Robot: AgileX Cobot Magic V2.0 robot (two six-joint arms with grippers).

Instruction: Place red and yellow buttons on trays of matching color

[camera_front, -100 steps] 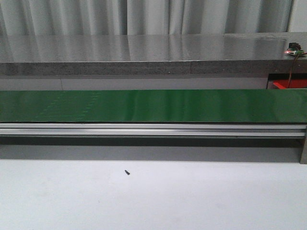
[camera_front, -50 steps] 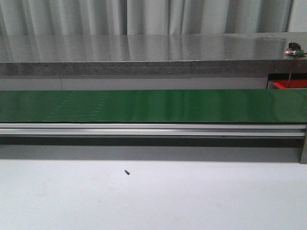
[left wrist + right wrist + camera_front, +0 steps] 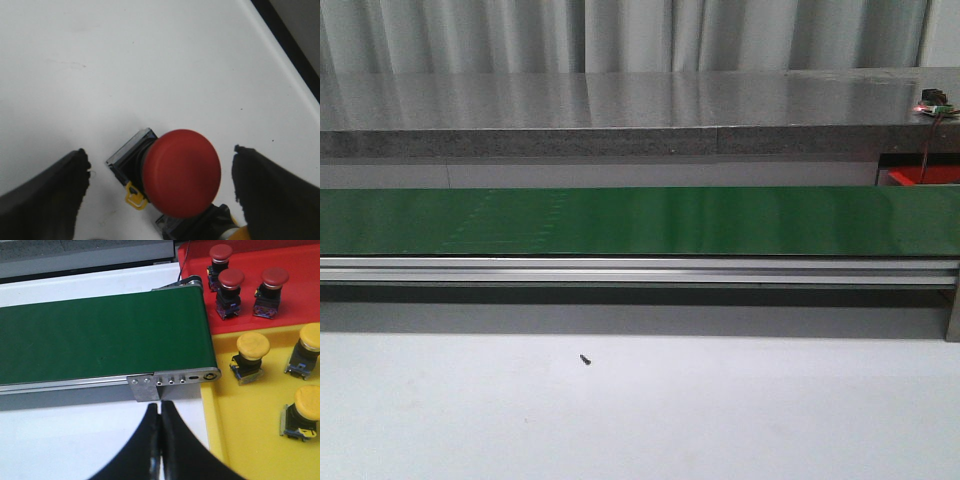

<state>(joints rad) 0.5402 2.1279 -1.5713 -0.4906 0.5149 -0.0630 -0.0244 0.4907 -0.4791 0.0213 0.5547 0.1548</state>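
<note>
A red button [image 3: 181,172] with a smooth domed cap lies on the white table [image 3: 125,65] between the spread fingers of the left gripper [image 3: 160,192], untouched. No writing is legible. The right gripper [image 3: 160,440] is clenched empty near the green belt [image 3: 100,340]. 3 red buttons sit on the red tray [image 3: 300,260], 3 yellow on the yellow tray [image 3: 250,410], both cut off.

We see a white desk [image 3: 720,420] carrying a green conveyor belt [image 3: 640,220] and one small dark screw [image 3: 585,359]. In our left wrist view, a red button [image 3: 180,172] lies directly on the desk.
</note>
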